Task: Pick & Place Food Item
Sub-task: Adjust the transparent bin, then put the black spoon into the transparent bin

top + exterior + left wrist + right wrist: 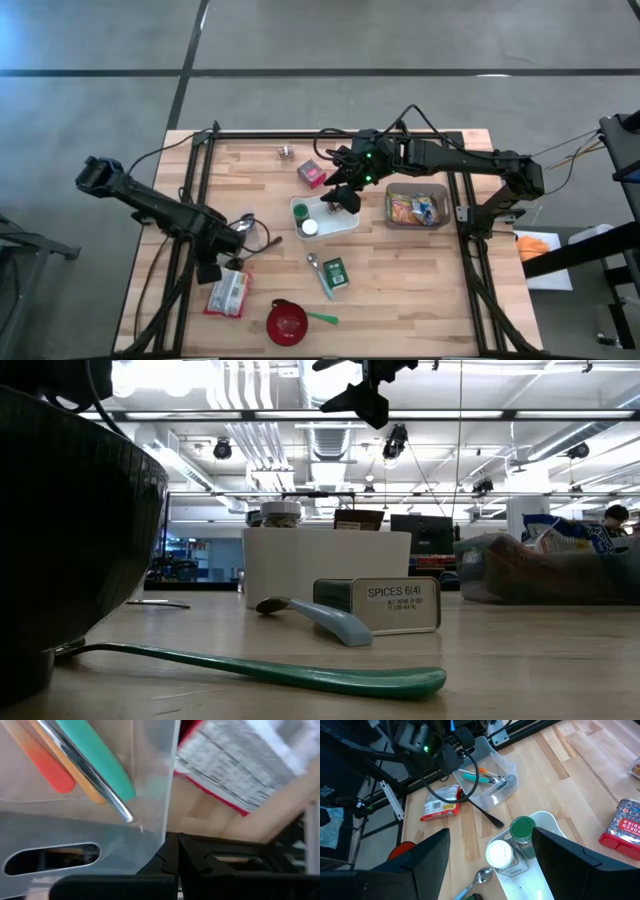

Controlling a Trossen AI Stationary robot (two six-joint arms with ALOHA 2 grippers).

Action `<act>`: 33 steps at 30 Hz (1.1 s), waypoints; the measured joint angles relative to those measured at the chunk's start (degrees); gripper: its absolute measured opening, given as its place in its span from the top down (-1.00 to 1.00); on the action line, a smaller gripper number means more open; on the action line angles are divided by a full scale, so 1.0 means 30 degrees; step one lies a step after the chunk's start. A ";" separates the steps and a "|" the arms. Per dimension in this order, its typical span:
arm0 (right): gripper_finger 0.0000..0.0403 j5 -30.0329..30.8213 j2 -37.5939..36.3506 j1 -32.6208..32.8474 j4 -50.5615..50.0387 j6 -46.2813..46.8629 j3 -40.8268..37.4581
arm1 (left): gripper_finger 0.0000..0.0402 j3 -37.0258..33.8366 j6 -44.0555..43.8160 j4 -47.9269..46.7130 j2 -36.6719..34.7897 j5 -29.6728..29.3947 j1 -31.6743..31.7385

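Right gripper (490, 839): jaws wide, nothing between them, hovering directly over the white tray (340, 224), above its rear half. Left gripper (172, 862): jaws fully closed, well to the left of the tray, pressed up against the clear container (505, 787). Cannot tell whether they pinch the container's wall or only touch it. The container holds loose utensils: a teal handle, an orange one, a metal one. Objects, from the front table edge back, all placed relative to the tray. Red bowl (287, 322): well in front of the tray, with a green spoon (300, 672) lying just beside it on the right. Red and white packet (228, 294): in front of the tray and off to its left, lying flat, close to the left arm. Green spice tin (390, 605): near the tray's front edge, lying on its side, with a blue-handled spoon (320, 618) touching or nearly touching its left side. In the tray's left end two food jars stand upright and side by side: a green-lidded jar (522, 827) towards the back and a white-lidded jar (499, 854) towards the front. Another small item lies further right in the tray, below the right gripper. Clear bin (500, 575): just right of the tray, filled with snack packets. Pink box (311, 173): just behind the tray's left end. Small jar (286, 152): further back, near the far table edge.
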 joint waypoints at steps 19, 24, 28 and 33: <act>-0.37 0.0000 -0.0004 0.0000 0.0011 0.0069 0.0000 | 1.00 -0.0267 -0.1690 0.0120 0.0007 -0.6942 0.1808; -0.37 0.0000 -0.0004 0.0022 0.0011 0.0168 0.0000 | 0.92 0.0516 -0.1397 0.0925 -0.0007 -0.6164 0.2091; -0.37 0.0000 0.0000 0.0132 0.0011 0.0168 0.0000 | 0.64 0.1316 -0.0660 0.2656 -0.0007 -0.6144 0.2059; -0.37 -0.0007 -0.0004 0.0263 0.0011 0.0153 0.0000 | 0.26 0.1333 0.0390 0.6061 0.0040 -0.6162 0.2055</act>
